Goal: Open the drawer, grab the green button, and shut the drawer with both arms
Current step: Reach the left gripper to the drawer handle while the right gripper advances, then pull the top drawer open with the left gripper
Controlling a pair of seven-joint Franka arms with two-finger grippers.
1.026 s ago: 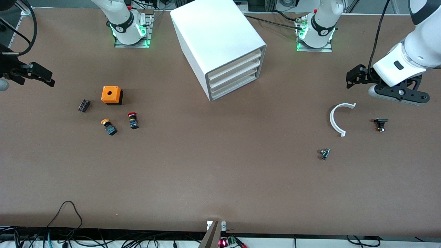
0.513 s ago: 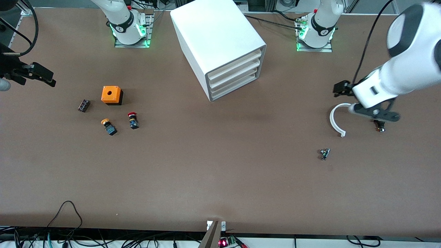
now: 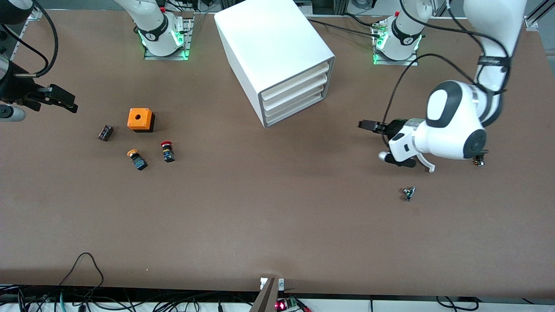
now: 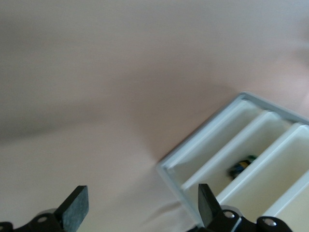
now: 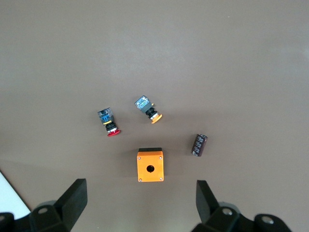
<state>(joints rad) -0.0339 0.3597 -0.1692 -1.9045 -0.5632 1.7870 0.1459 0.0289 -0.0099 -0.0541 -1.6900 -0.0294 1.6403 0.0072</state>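
Change of state: within the last second the left arm has swung in from the table edge at its own end. The left gripper [image 3: 364, 125] now hangs over bare table at mid-height in the front view, between the white curved part [image 3: 428, 165] and the cabinet [image 3: 273, 47], with its fingers pointing at the cabinet front. The right gripper [image 3: 69, 103] has barely shifted. It waits at the frame edge at the right arm's end, over the table above the orange box [image 3: 140, 119], the red-capped button [image 3: 167, 151] and the orange-capped button [image 3: 137, 159].

Meaning for the task: this reads as the approach to opening. The drawer [image 3: 295, 112], lowest in the stack in the upper centre of the frame, sits flush with the trays above it and is not yet pulled.

Task item: the left wrist view shows the tray fronts at its lower edge. A small dark object [image 4: 241, 167] with a green-yellow glint lies in one tray. This is probably the button. Which tray holds it cannot be settled from this angle.

Gripper state: the left gripper [image 4: 140, 209] is spread wide, with both fingers [image 4: 75, 209] clear of the cabinet, holding and touching nothing. The right gripper [image 5: 139, 200] is likewise spread wide and empty.
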